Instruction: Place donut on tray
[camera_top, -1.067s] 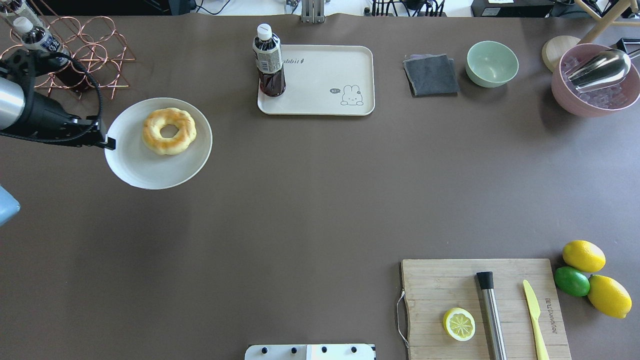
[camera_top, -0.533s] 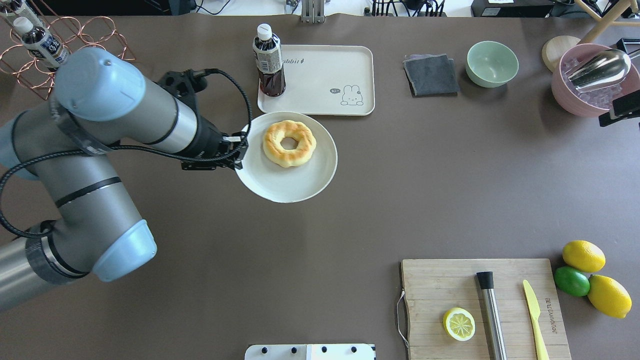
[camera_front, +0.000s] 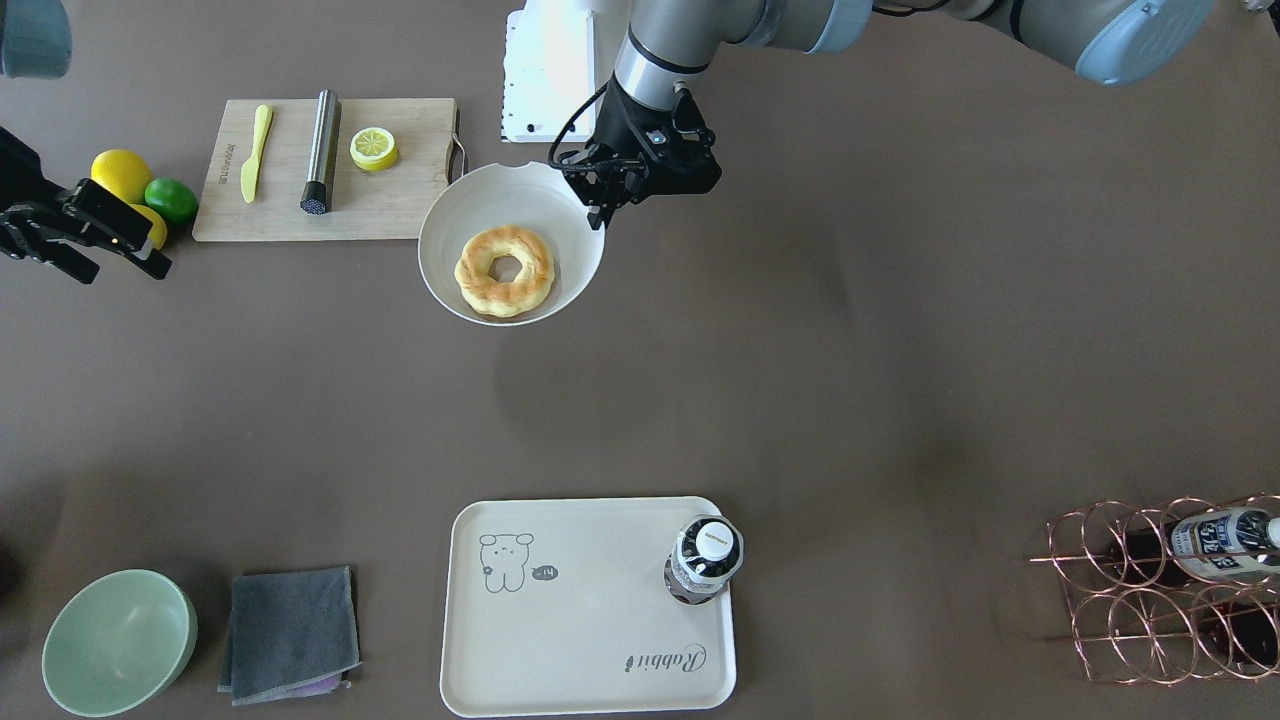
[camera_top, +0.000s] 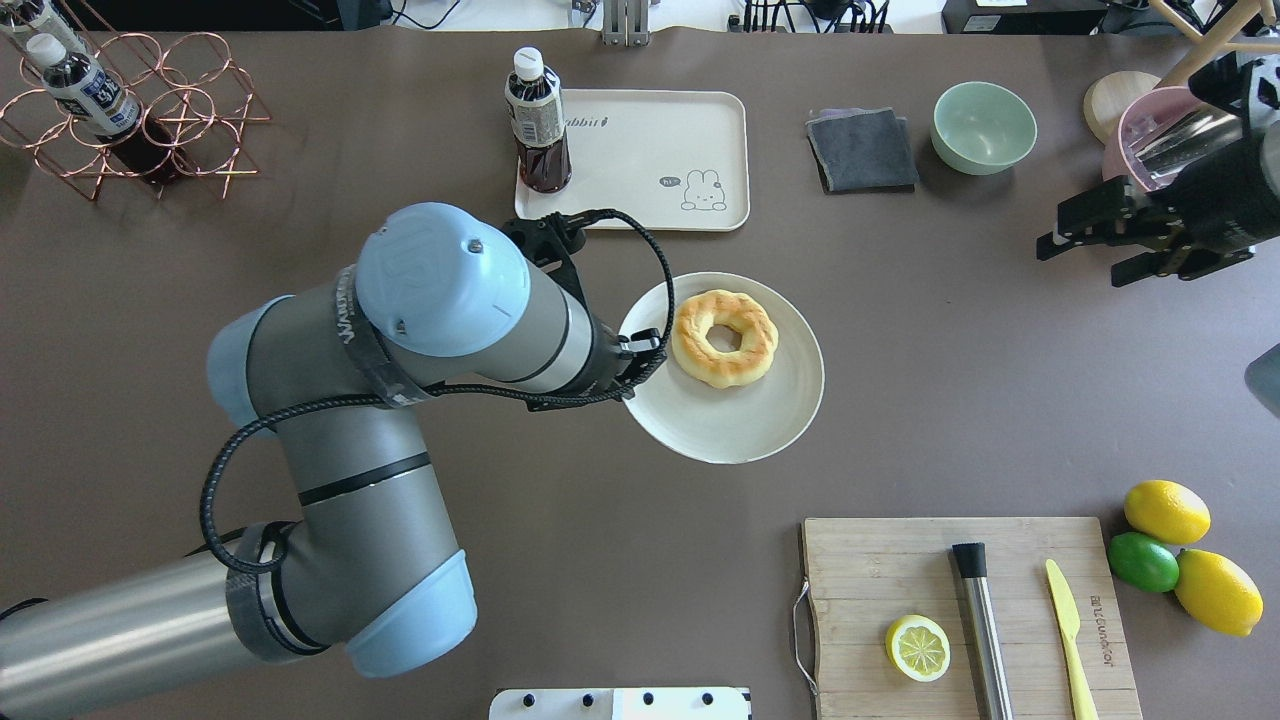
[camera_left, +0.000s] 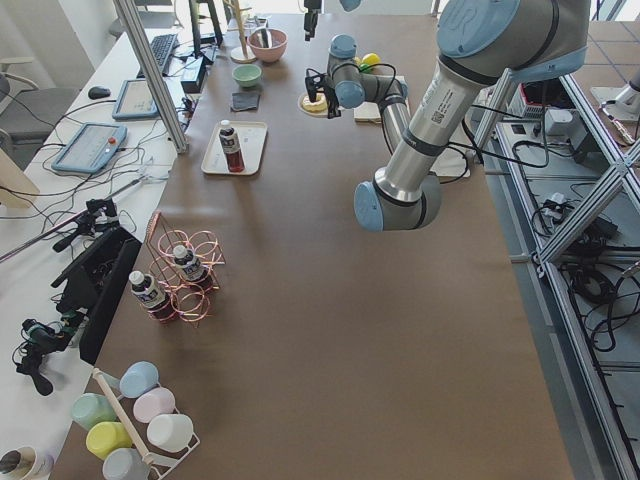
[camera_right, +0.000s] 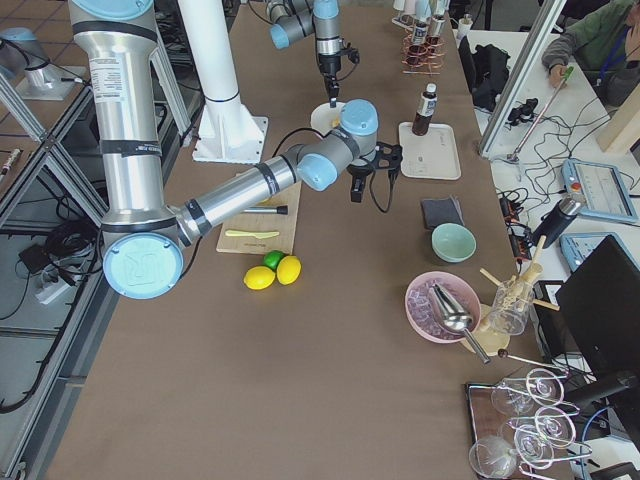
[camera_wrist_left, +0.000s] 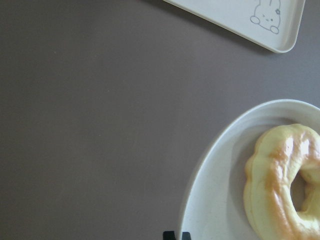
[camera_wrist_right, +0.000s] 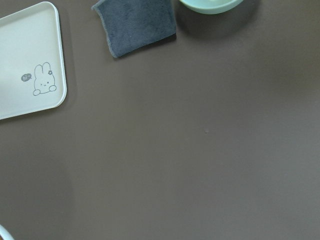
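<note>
Left gripper (camera_top: 645, 352): is pinching the left rim of a round white plate (camera_top: 722, 428), fingers closed on the edge.
Right gripper (camera_top: 1085, 258): is hovering over the right side of the table (camera_top: 600, 480), fingers spread apart, holding nothing.
Donut (camera_top: 725, 337): is lying flat on the plate, hole up, toward the plate's far half; it is touching neither gripper.
Plate: is hanging clear of the table in the front-facing view, its shadow falling on the brown surface apart from it.
Tray (camera_top: 640, 165): is sitting at the far edge of the table, beyond the plate and not touching it; rabbit drawing facing up.
Bottle (camera_top: 538, 120): is standing upright on the tray's left end, dark liquid inside, white cap on.
Cutting board (camera_top: 870, 570): is lying at the near right of the table, carrying a lemon half (camera_top: 918, 648), a metal bar (camera_top: 983, 630) and a yellow knife (camera_top: 1068, 625).
Green bowl (camera_top: 984, 125): is resting right of the tray, with a grey cloth (camera_top: 862, 150) between them.
Lime (camera_top: 1143, 561): is sitting between two whole lemons, just beside the board.
</note>
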